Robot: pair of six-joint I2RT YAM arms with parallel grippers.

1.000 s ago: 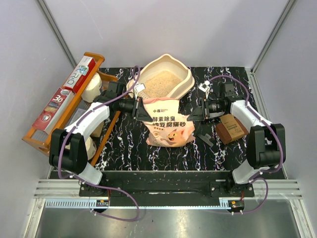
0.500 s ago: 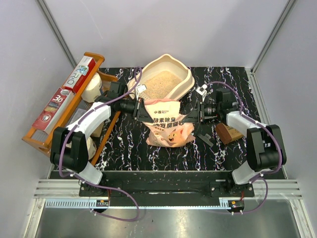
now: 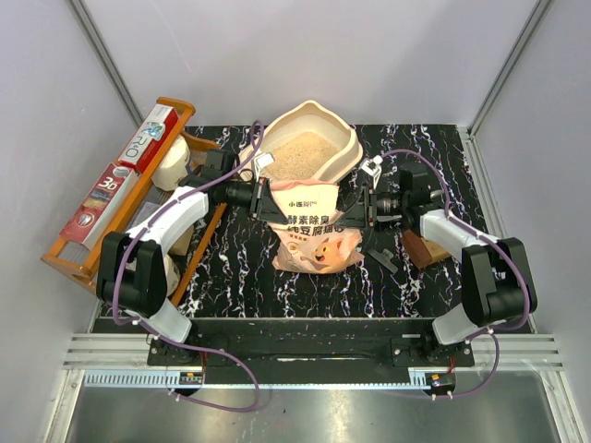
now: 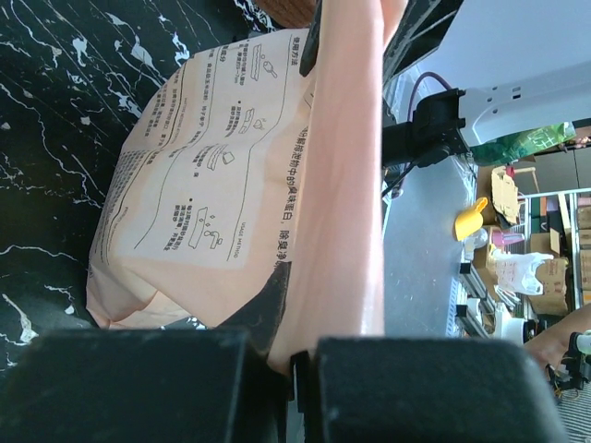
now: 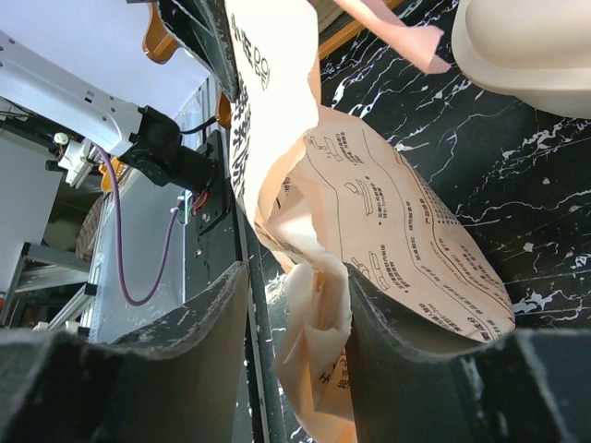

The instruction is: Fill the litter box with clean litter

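As I look down from above, the litter box sits at the far middle of the black marbled table, and the clean litter lies pale and sandy inside it. Just in front of it a pink bag stands between the two arms, its top close to the box's near rim. The left gripper is at the bag's upper left corner and the right gripper at its right edge. An orange rack stands off to the left, and a brown box lies by the right arm.

From the left wrist, the left gripper has its jaws pressed together on the edge of the pink bag, pinching it flat.

From the right wrist, the right gripper stands about half apart. The crumpled edge of the pink bag hangs loose between its jaws, with a dark gap on one side, so it clamps nothing. A corner of the litter box shows beyond, apart from the bag.
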